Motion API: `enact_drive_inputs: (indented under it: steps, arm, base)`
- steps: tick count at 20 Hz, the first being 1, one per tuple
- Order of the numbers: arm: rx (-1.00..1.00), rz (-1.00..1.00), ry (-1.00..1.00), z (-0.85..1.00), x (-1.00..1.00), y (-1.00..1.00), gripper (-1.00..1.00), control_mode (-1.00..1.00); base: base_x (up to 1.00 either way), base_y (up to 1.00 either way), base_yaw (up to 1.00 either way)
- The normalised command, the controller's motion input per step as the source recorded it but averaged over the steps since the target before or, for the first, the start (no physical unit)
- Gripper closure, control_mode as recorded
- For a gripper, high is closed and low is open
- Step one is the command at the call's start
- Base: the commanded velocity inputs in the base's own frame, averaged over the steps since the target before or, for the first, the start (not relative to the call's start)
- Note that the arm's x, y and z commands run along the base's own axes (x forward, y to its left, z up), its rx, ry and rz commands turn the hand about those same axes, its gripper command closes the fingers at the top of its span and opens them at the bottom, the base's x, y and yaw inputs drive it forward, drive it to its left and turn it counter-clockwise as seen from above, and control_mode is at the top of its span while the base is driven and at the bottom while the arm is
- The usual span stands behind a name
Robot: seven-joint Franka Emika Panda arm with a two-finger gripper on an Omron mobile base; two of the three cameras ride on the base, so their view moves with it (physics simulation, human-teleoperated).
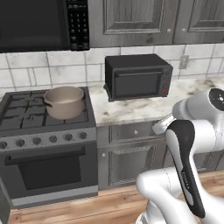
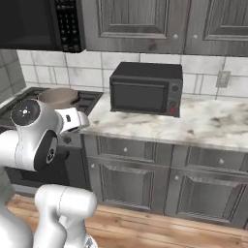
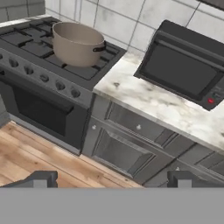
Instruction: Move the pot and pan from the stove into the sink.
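The tan pot stands upright on the right side of the dark stove, with nothing inside it. It also shows behind my arm and at the upper left of the hand view. My gripper is open, its two dark fingertips wide apart with nothing between them. It hangs out in front of the counter, to the right of the stove and well short of the pot. The pan and the sink are out of view.
A black toaster oven sits on the marble counter right of the stove, close to the pot. A black microwave hangs above the stove. Grey cabinet doors and wood floor lie below the hand.
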Motion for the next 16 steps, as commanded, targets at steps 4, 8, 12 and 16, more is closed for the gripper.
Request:
enact_drive_inputs:
  steps: [4,8,12,16]
  arm:
    - [0.0,0.0,0.0,0.0,0.0,0.0,-1.0,1.0]
    - [0.0,0.0,0.0,0.0,0.0,0.0,-1.0,1.0]
    - [0.0,0.0,0.0,0.0,0.0,0.0,-1.0,1.0]
    - [0.0,0.0,0.0,0.0,0.0,0.0,-1.0,1.0]
  base:
    - [0.1,0.79,0.03]
    - [0.11,0.72,0.02]
    - [0.05,0.59,0.01]
    - [0.0,0.19,0.0]
